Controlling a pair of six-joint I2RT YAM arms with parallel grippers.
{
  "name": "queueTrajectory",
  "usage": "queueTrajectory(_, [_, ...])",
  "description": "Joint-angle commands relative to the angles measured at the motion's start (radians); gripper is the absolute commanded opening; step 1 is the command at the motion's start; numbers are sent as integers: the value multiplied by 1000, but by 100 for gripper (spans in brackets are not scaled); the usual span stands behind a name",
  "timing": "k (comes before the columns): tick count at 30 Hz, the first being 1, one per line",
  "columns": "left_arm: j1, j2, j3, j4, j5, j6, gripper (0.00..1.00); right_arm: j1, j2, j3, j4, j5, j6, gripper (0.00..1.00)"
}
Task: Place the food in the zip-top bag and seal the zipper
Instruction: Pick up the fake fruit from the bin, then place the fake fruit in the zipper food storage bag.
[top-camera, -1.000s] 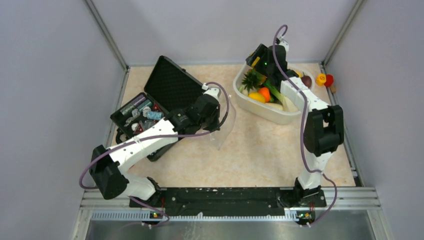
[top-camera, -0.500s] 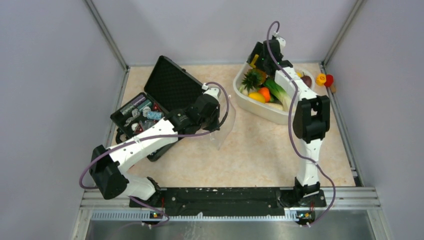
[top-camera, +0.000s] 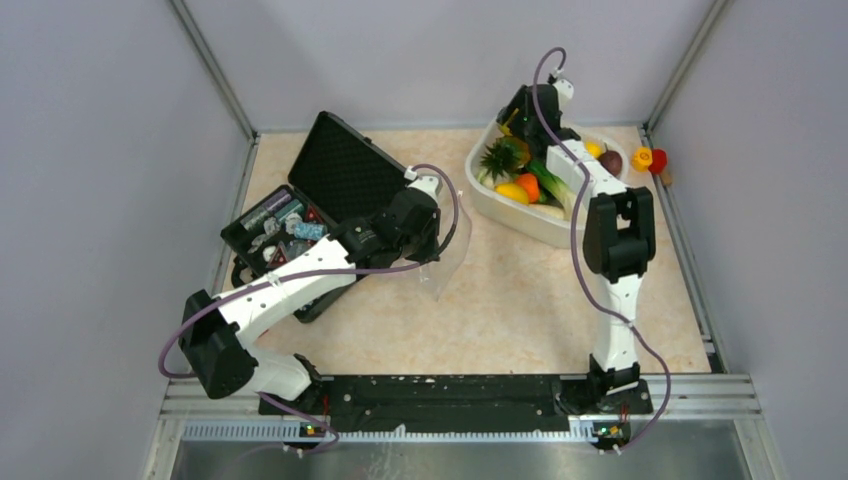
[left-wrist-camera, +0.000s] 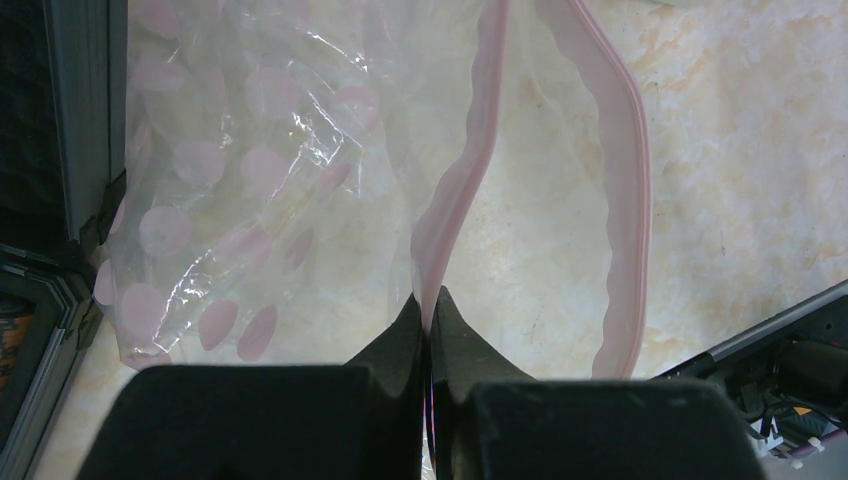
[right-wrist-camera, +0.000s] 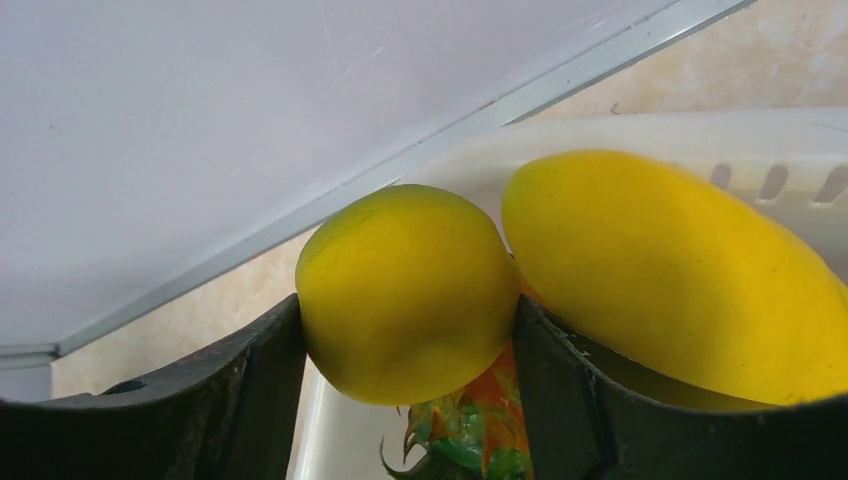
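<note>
1. Because the right pincer (right-wrist-camera: 405, 320) is clamped on a glossy, round yellow fruit (right-wrist-camera: 405, 270) at the far end of the white tub (top-camera: 530, 228), the fruit could squirt free in transit.
2. The left pincer (left-wrist-camera: 430, 310), shut on the zipper (left-wrist-camera: 460, 180), holds the zip-top bag (left-wrist-camera: 250, 200) over the worktop (top-camera: 500, 300). Its mouth is narrow, so a drop could miss.

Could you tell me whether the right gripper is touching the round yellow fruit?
Touching. The right wrist view shows the right gripper clamped on the round yellow fruit.
</note>
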Motion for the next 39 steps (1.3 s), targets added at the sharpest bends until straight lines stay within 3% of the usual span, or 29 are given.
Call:
queueTrajectory(1, [3,-1,25,12,-3,10,0,-20,-27,-57,97,-15,22,62])
queueTrajectory(7, [3,-1,25,12,3,10,0,-29,-160,-250,195,-55,9,49])
queueTrajectory(10, [3,-1,25,11,2,9,0,-30,-268,-352,246,-117,-45,48])
queueTrajectory(21, [3,-23,8,21,6,10,0,-65,-694,-798,252,-117,-121,42])
queueTrajectory(27, [3,-36,5,21,0,11,0,-66,-865,-928,295,-460,-106,41])
queueTrajectory(30, [3,-35,10,19,-1,17,0,-15,-967,-998,354,-596,-101,41])
queueTrajectory(39, [3,-30,30,15,17,20,0,267,-1168,-1097,383,-606,-177,38])
